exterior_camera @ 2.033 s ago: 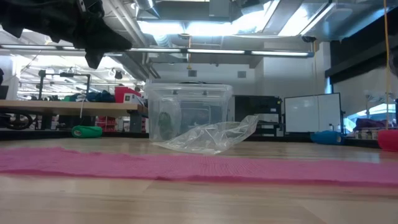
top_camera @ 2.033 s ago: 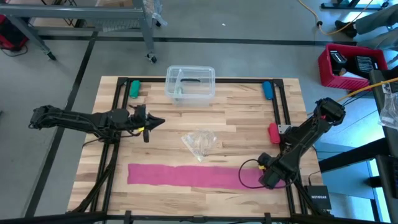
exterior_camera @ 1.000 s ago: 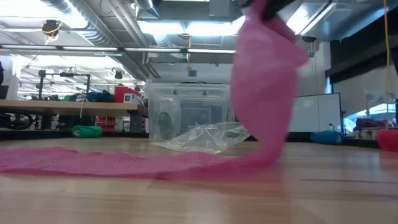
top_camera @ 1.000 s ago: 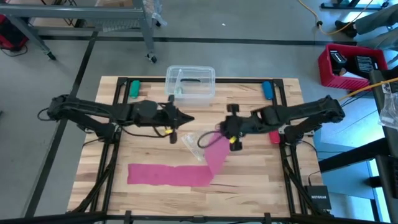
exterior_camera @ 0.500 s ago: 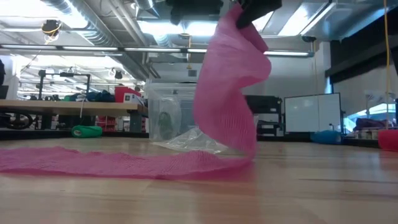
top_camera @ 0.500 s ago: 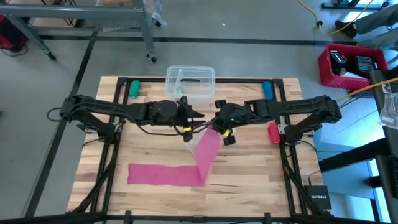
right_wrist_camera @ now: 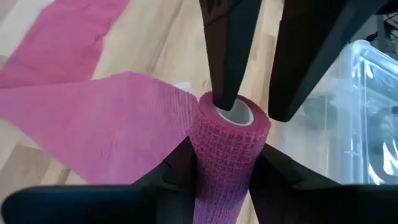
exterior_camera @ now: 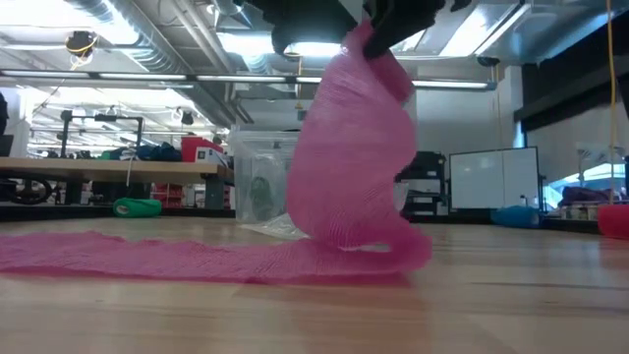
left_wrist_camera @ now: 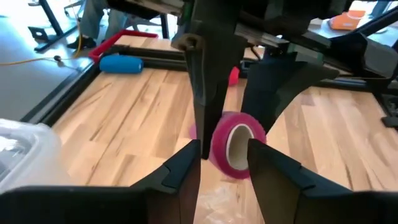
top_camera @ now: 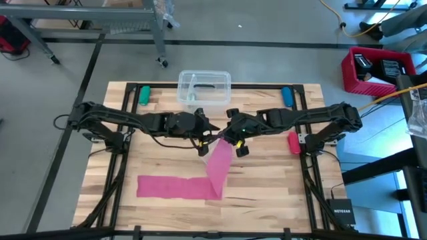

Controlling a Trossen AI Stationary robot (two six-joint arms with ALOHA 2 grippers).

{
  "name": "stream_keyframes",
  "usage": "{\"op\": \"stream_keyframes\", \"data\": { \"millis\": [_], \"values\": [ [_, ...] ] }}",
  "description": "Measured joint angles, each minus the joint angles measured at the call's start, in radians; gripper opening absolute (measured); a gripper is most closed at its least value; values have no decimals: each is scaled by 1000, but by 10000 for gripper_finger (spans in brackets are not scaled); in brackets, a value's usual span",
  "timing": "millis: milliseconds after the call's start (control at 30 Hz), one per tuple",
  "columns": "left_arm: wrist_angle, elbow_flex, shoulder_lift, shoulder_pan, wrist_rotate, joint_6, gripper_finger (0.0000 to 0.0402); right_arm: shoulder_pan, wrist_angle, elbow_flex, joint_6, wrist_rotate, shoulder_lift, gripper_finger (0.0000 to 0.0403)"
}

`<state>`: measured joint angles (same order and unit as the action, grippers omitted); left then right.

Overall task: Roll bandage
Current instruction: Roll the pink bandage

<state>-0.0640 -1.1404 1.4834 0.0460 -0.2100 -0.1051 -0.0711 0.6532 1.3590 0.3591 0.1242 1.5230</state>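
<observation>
The bandage is partly rolled. Its pink roll (right_wrist_camera: 227, 146) with a white core hangs over the table's middle, and my right gripper (right_wrist_camera: 221, 158) is shut on it. From the roll a loose strip (exterior_camera: 354, 167) drops to the table, where the remainder (top_camera: 175, 187) lies flat toward the left. My left gripper (left_wrist_camera: 224, 149) comes from the left and is open. One of its fingers is at the roll's open end (left_wrist_camera: 239, 142), the other beside the roll. My right gripper pinches the roll's curved sides (right_wrist_camera: 205, 149) between its two fingers, which lie along the roll. They slant down from the table's right. The roll is lifted clear, and its strip hangs slack to the table. My left gripper has one fingertip (right_wrist_camera: 222, 99) at the mouth of the white core (right_wrist_camera: 241, 115) and the other outside the roll. Whether either touches, I cannot tell.
A clear plastic box (top_camera: 204, 89) stands at the far middle. A crumpled clear wrapper (exterior_camera: 270, 228) lies behind the bandage. A small red object (top_camera: 292, 142) sits at the right. Green (top_camera: 143, 95) and blue (top_camera: 287, 97) pieces sit on the far rail.
My right gripper has carried the roll toward the table's left and well toward the far edge. My left gripper has moved right to meet it over the middle. The lifted strip has swung left with the roll and bulges over itself. The flat part on the table has stayed.
</observation>
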Motion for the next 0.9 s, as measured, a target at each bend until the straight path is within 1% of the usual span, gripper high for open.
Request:
{"op": "stream_keyframes", "data": {
  "millis": [400,767,900],
  "values": [
    [3,0,18,-20,1,-12,121,0,-4,0,13,-30,0,115],
    [-11,0,78,-21,-2,12,121,0,-25,-1,19,-37,68,115],
    [1,0,102,-21,-2,13,105,-1,-22,-2,17,-24,69,115]
  ]
}}
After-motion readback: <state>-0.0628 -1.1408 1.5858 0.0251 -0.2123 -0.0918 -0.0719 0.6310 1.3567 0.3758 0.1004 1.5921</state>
